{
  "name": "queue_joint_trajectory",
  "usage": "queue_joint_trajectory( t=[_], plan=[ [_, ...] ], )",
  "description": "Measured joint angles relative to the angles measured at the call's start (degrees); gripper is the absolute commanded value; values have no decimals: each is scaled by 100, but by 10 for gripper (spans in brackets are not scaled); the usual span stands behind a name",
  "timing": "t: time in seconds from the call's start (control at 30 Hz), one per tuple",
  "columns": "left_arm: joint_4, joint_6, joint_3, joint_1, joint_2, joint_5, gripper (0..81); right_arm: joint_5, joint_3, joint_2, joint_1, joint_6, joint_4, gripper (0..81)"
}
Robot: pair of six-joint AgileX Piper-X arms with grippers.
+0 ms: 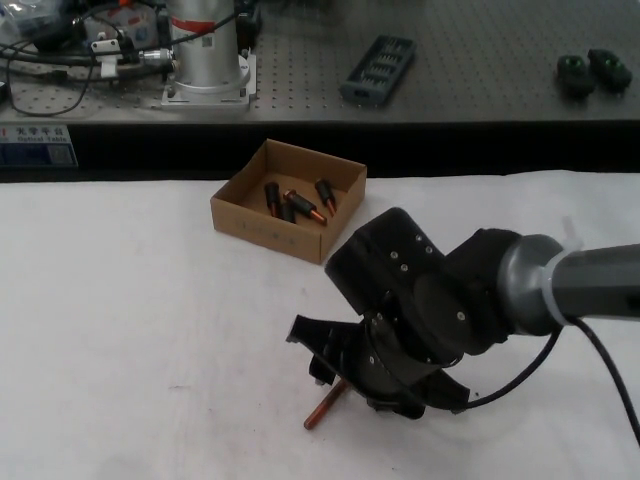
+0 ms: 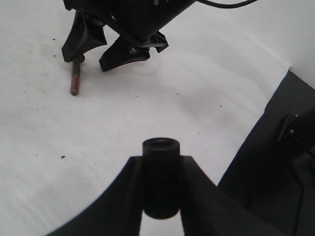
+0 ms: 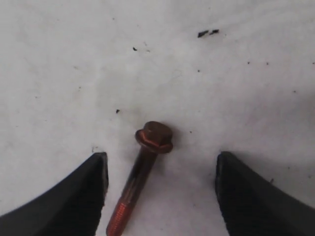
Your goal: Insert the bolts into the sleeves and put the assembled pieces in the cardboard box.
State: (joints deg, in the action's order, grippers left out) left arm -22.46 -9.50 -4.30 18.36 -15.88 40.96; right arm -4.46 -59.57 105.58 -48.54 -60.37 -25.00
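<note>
One copper-coloured bolt, flanged hex head, threaded tip, lies flat.

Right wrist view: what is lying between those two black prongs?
A copper bolt lies flat on the white cloth between the open fingers of the right end effector, nearer one finger. The right wrist view shows it.

I see the bolt as coppery metal with a dull sheen, rougher at its threaded end. The sleeve looks smooth, matt black. The cardboard box is plain matt brown. The bench has a white, matt, speckled cover. The fingers of my right tool look like matt black plastic.
</note>
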Motion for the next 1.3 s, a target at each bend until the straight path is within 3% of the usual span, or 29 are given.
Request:
queue_joint_trajectory(
  t=[0.47,0.83,1.17,1.3],
  plan=[
    [38,35,0,0,0,0,7,-24,-263,160,0,189,-233,461],
    [38,43,0,0,0,0,7,-264,-274,165,0,210,-488,262],
    [38,43,0,0,0,0,7,-302,-291,183,0,300,-723,204],
    [38,43,0,0,0,0,7,-291,-306,183,37,313,-789,57]
  ],
)
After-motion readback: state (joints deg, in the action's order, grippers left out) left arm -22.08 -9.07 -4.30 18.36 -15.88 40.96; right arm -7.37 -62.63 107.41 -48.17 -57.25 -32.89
